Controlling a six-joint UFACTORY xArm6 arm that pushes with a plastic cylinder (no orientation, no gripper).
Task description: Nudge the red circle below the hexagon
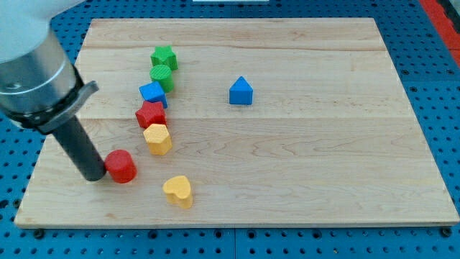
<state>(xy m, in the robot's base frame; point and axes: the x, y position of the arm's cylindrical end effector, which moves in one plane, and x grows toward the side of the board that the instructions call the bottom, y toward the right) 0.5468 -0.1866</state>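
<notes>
The red circle lies at the lower left of the wooden board. My tip rests right against its left side. The yellow hexagon sits up and to the right of the red circle, at the bottom end of a column of blocks. The red circle is lower than the hexagon and offset to its left.
Above the hexagon, the column holds a red star, a blue block, a green circle and a green star. A yellow heart lies near the bottom edge. A blue block with a pointed top stands alone at centre.
</notes>
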